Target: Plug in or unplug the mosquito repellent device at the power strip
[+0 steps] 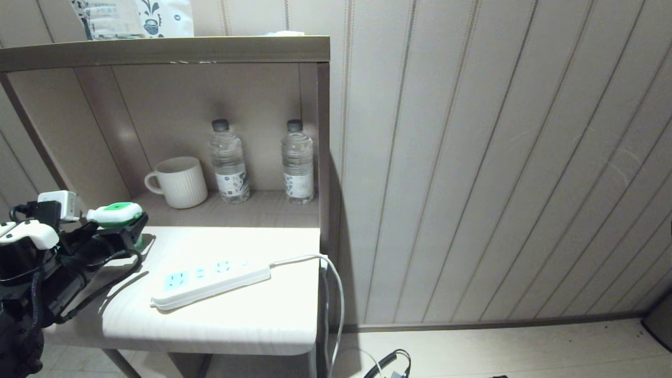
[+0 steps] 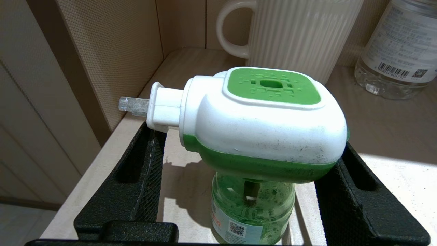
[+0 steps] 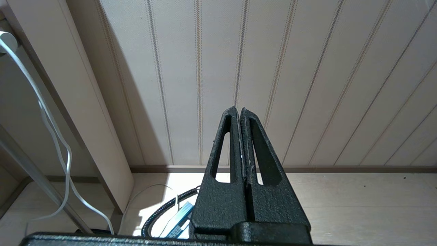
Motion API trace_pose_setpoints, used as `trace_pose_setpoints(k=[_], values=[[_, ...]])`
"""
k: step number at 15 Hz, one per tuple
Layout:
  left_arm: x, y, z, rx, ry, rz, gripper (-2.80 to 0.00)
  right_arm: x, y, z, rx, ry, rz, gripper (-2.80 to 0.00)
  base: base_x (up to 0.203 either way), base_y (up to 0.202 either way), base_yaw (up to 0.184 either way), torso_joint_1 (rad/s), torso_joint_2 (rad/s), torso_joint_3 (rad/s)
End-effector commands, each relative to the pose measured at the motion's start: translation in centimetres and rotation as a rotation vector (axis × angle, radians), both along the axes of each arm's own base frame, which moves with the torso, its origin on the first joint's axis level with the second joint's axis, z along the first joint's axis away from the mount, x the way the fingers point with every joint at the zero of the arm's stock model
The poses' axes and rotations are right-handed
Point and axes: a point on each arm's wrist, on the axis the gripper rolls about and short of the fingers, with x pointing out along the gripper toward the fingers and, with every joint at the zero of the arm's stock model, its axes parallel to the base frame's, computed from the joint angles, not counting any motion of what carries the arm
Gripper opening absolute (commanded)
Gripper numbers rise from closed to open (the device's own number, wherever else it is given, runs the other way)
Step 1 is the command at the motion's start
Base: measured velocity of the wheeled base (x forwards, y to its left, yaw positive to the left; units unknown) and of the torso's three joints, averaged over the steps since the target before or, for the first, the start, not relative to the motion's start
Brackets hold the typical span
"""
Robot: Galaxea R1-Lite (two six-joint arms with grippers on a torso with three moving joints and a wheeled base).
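The mosquito repellent device (image 1: 114,214) stands upright at the far left corner of the white table (image 1: 252,320). It has a white head with a green top and a green bottle (image 2: 252,208) under it. Its prongs (image 2: 134,105) stick out sideways, free of any socket. My left gripper (image 1: 118,233) is closed on the device (image 2: 266,119), one black finger (image 2: 143,177) at the plug end, the other finger (image 2: 358,191) right at the head's edge. The power strip (image 1: 210,278) lies slanted mid-table, all its sockets bare. My right gripper (image 3: 239,112) is shut and empty, low by the wall.
A ribbed cream mug (image 1: 181,182) and two water bottles (image 1: 229,163) (image 1: 297,163) stand in the shelf niche just behind the device. The strip's white cord (image 1: 336,294) hangs off the table's right edge. The shelf top (image 1: 168,50) overhangs the niche.
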Motion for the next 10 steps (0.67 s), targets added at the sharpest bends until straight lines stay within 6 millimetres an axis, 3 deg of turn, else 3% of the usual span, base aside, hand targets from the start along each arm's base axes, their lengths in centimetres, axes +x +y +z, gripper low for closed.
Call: trace_pose_setpoints(k=[1,4,5,6,10], values=[[-0.09,0.01,0.66,0.01,-0.054,0.005,-2.8,0.0,0.0,0.0,0.0,0.0,-0.001,-2.8,0.0,0.0,0.0,0.0,0.0,0.0],[-0.06,0.03,0.69,0.012,-0.056,0.012,-2.8,0.0,0.0,0.0,0.0,0.0,0.0,-2.8,0.0,0.0,0.0,0.0,0.0,0.0],[-0.06,0.03,0.69,0.012,-0.056,0.012,-2.42,0.0,0.0,-0.02,0.0,0.001,0.0,-2.8,0.0,0.0,0.0,0.0,0.0,0.0],[-0.06,0.03,0.69,0.012,-0.056,0.012,0.0,0.01,0.0,0.0,0.0,0.001,0.0,-2.8,0.0,0.0,0.0,0.0,0.0,0.0],[-0.09,0.03,0.66,0.01,-0.054,0.012,0.0,0.0,0.0,-0.02,-0.001,0.001,0.0,-2.8,0.0,0.0,0.0,0.0,0.0,0.0]])
